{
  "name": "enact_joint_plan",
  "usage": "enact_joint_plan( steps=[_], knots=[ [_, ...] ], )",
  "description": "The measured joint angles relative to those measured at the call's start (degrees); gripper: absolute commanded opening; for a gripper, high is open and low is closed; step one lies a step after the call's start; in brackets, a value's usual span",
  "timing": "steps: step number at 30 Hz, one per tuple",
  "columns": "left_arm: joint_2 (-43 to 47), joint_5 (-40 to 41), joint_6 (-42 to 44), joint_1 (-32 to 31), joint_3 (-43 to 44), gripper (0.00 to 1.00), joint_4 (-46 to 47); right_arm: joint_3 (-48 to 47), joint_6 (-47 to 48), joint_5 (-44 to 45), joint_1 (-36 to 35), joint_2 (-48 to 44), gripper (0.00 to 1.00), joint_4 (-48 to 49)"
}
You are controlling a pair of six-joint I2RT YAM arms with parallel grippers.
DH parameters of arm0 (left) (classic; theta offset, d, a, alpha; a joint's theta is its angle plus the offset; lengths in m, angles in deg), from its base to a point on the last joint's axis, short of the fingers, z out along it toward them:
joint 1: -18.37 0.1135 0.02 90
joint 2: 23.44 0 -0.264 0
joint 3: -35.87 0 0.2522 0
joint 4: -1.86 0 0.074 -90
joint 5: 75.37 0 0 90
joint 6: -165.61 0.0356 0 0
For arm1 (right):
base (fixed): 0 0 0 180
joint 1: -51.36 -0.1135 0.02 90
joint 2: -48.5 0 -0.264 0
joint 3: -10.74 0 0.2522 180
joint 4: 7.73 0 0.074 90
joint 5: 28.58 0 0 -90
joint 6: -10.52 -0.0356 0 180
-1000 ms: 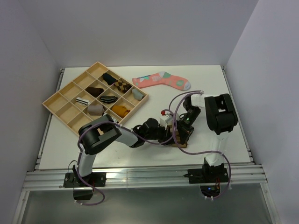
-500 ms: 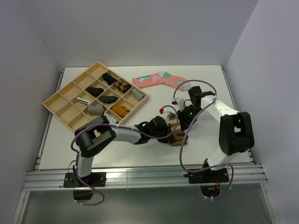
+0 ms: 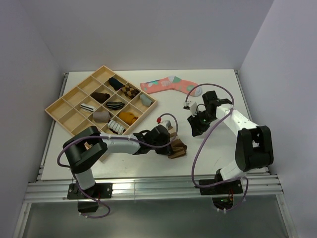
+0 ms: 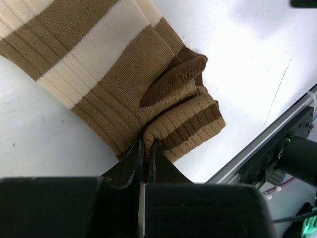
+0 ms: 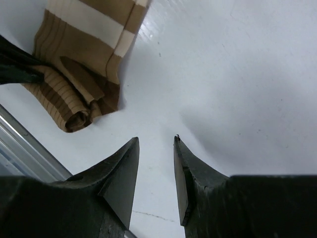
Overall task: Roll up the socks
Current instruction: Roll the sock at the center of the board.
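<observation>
The brown sock with tan bands (image 3: 176, 148) lies partly rolled on the white table, near the front edge. My left gripper (image 3: 170, 141) is shut on a fold at the rolled end, as the left wrist view shows (image 4: 147, 142); the rest of the sock (image 4: 109, 74) spreads flat beyond it. My right gripper (image 3: 194, 129) is open and empty, above the table to the right of the sock. In the right wrist view its jaws (image 5: 156, 141) stand apart, with the sock (image 5: 81, 74) at upper left. No loose white striped sock shows on the table.
A wooden compartment tray (image 3: 59, 110) at the left holds several rolled socks, among them a white-and-black striped roll (image 3: 117, 126) beside my left arm. The coral-pink sock (image 3: 171, 85) lies flat at the back centre. The table's metal front rail (image 3: 158, 186) runs close below the brown sock.
My right gripper has left the brown sock and moved up and toward the back, now open. My left gripper has drawn the sock a little to the left, still holding it.
</observation>
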Motion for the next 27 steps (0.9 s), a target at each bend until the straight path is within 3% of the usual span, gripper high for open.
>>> enact_joint_plan(
  steps=[6, 14, 21, 27],
  knots=[
    [-0.35, -5.79, 0.26, 1.14, 1.6, 0.0, -4.2, 3.87, 5.14, -2.43, -0.68, -8.26, 0.43, 0.17],
    [-6.64, -22.08, 1.25, 6.84, 8.22, 0.0, -11.13, 11.06, 14.97, -5.18, -4.57, -20.85, 0.47, -0.04],
    [-11.26, -29.49, 1.62, 9.68, 13.62, 0.0, -17.57, 18.86, 20.79, -5.33, -12.59, -25.46, 0.52, 0.22],
    [-14.14, -33.29, 1.44, 10.19, 16.35, 0.0, -19.26, 19.82, 23.39, -6.29, -16.57, -26.88, 0.56, 0.59]
  ],
)
